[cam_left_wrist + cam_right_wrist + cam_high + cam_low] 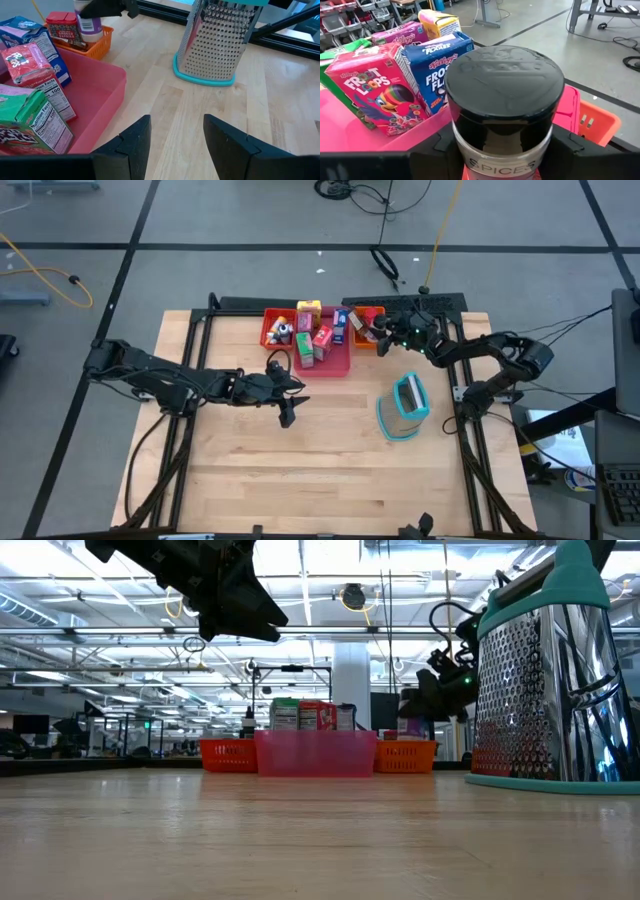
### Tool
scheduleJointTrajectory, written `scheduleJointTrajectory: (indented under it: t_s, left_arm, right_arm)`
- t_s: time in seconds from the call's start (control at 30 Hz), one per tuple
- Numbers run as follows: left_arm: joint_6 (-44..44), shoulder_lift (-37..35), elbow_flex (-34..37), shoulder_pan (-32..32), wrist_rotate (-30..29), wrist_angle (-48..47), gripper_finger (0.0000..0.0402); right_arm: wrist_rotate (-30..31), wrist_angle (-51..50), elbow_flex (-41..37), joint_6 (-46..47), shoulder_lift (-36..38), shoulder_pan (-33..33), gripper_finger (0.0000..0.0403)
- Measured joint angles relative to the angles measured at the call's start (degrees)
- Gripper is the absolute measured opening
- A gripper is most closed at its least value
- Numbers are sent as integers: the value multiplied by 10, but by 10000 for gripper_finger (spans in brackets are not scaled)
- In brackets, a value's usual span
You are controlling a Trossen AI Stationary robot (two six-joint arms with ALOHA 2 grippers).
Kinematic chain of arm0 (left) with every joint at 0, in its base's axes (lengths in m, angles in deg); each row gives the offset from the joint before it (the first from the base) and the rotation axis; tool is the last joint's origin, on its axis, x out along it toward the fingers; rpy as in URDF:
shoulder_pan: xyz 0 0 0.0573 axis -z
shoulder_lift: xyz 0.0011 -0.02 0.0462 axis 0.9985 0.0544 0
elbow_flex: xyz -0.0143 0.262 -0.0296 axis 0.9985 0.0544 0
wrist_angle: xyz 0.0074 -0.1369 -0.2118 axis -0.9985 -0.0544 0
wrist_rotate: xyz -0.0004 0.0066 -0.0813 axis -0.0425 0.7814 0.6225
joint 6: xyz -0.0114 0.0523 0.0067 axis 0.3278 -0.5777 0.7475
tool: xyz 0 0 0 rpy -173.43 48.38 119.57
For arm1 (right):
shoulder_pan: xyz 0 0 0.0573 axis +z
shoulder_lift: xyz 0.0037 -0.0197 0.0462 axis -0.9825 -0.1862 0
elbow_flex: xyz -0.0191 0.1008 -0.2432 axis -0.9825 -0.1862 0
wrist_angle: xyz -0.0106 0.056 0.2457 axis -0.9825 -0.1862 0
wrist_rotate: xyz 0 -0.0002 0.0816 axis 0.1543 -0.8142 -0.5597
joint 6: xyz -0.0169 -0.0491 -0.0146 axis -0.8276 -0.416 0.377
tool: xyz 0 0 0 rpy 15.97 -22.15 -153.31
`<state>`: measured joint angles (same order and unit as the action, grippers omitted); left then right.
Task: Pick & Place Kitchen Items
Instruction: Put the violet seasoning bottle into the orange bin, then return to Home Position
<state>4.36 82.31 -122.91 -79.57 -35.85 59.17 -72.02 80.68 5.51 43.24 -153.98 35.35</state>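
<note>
Grater [404, 406] stands upright right of centre in the high view, teal base and handle, alone on bare wood, well apart from the trays. In the low view it fills the right edge and hides part of the right arm behind it. Cables [390, 265] lie on the floor past the table's far edge.

Three trays in a row, top centre of the high view: red tray [272, 327], pink tray [338, 364], orange tray [366, 340], touching or just beside each other. Pink tray holds the upright cereal boxes: green box [31, 120], red Froot Loops box [380, 95], blue Frosted Flakes box [432, 67], plus a purple box [402, 34] and yellow box [440, 22] behind. Orange tray holds a red-capped paprika jar [65, 29].

Right gripper [379, 328] is over the orange tray, fingers opening around a black-lidded spice jar [504, 105] in the tray.

Left gripper [174, 142] sits just in front of the pink tray's near left corner, above the table, fingers partly apart, nothing between them.
</note>
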Motion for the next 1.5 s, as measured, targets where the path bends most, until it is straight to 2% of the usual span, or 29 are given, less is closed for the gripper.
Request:
scheduleJointTrajectory:
  t_s: [0.13, 0.47, 0.7, 0.9, 1.07, 1.2, 1.5]
  left_arm:
    - [0, 0, 0, 0, 0, 0, 184]
    - [0, 0, 0, 0, 0, 0, 184]
    - [1, 0, 0, 0, 0, 0, 184]
    - [0, 0, 0, 0, 0, 0, 184]
    - [-12, 0, 0, 0, 0, 0, 184]
    - [-25, 0, 0, 0, 0, 0, 184]
    - [-25, 0, 0, 1, -4, 4, 184]
  right_arm:
    - [0, 4, 0, -12, 0, 0, 190]
    - [18, 11, 0, -12, 1, 0, 272]
    - [16, 13, 0, -21, 26, 0, 288]
    - [13, 13, 0, -10, 114, 2, 279]
    - [-55, 6, 0, 29, 196, 21, 275]
    - [-92, -8, 0, 47, 262, 51, 274]
    - [-92, -129, 0, 34, 411, 157, 266]
